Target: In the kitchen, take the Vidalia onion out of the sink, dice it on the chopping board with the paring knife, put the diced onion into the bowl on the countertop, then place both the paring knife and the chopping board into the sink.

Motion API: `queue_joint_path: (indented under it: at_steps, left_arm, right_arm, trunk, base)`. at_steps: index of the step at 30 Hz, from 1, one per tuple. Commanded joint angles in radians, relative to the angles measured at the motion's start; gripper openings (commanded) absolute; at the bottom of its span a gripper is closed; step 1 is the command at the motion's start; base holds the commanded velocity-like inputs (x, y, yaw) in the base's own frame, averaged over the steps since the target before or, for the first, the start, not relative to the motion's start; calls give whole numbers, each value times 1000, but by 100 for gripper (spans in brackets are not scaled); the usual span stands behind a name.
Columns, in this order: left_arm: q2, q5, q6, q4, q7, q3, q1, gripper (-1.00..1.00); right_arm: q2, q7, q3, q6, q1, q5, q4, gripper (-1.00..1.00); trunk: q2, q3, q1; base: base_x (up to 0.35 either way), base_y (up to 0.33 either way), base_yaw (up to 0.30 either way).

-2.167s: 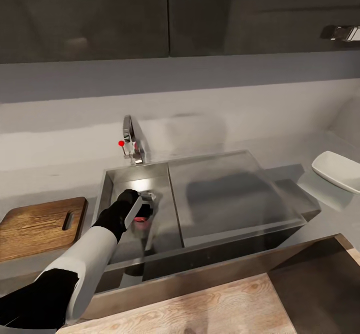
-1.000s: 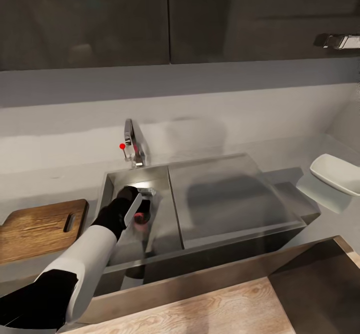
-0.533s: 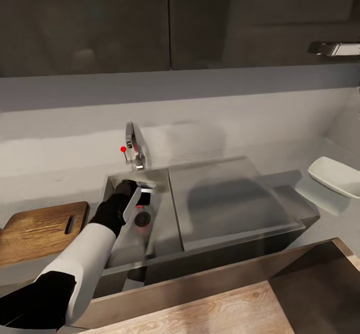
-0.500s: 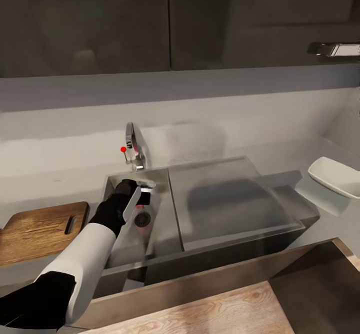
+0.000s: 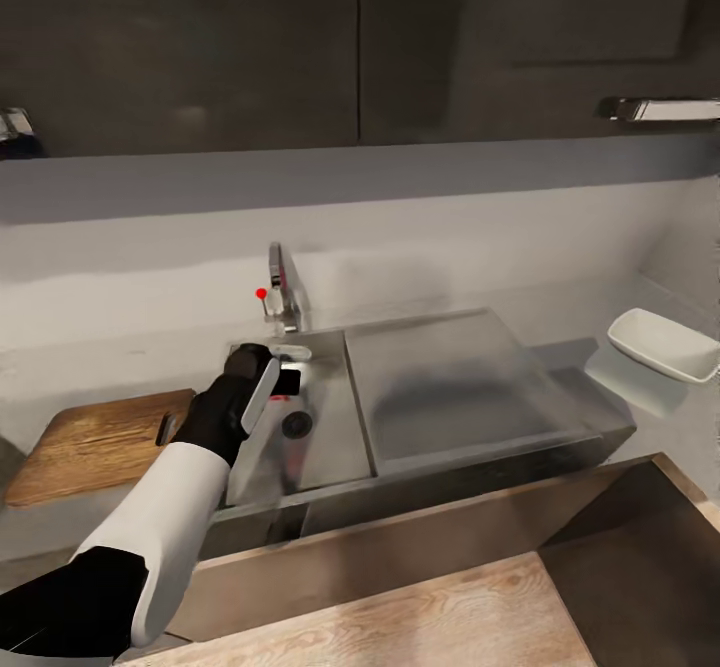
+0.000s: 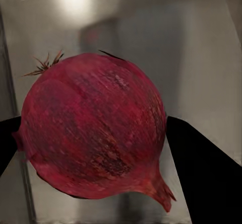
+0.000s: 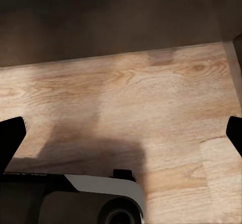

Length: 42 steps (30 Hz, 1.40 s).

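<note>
In the left wrist view a dark red onion [image 6: 93, 133] with a dried tuft sits between my left gripper's [image 6: 96, 148] two black fingers [image 6: 196, 163], which press on both its sides. Seen from the head, the left gripper [image 5: 281, 381] hangs inside the grey sink [image 5: 335, 437], above the round drain [image 5: 297, 424]; the onion there is only a thin red sliver. The brown chopping board [image 5: 95, 435] lies on the countertop [image 5: 120, 362] left of the sink. The white bowl [image 5: 662, 344] stands far right. The paring knife is out of view. My right gripper [image 7: 121, 133] is open over wood floor.
The chrome faucet [image 5: 284, 292] with its red knob stands just behind my left gripper. A sunken drainboard [image 5: 455, 387] adjoins the basin on the right. Dark upper cabinets [image 5: 200, 37] hang above. The robot's base [image 7: 91, 199] shows in the right wrist view.
My left gripper has lifted with the onion off the sink floor, uncovering the drain. The head camera has shifted, so the whole scene sits further right.
</note>
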Motion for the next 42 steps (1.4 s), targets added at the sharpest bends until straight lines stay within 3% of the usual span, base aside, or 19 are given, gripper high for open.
queue_joint_path:
  at_steps: [1, 18, 29, 42]
  left_arm:
    - [0, 10, 4, -8, 10, -2, -1, -100]
    - [-1, 15, 6, -68, 10, -3, -1, -100]
    - [-1, 16, 6, -62, 10, -3, 1, -100]
    - [-3, 16, 6, -61, 10, -3, 2, -100]
  right_arm:
    - [1, -1, -8, -3, -1, 11, 0, 100]
    - [1, -2, -8, -3, -1, 10, 0, 100]
    - [1, -2, -8, -3, -1, 10, 0, 100]
    - [1, -2, -8, -3, -1, 10, 0, 100]
  trunk:
    - [-2, 0, 0]
    - [-2, 26, 0]
    - [-2, 43, 0]
    - [-2, 45, 0]
  base:
    - [-218, 103, 0]
    - [-38, 32, 0]
    - [-94, 253, 0]
    - [-189, 257, 0]
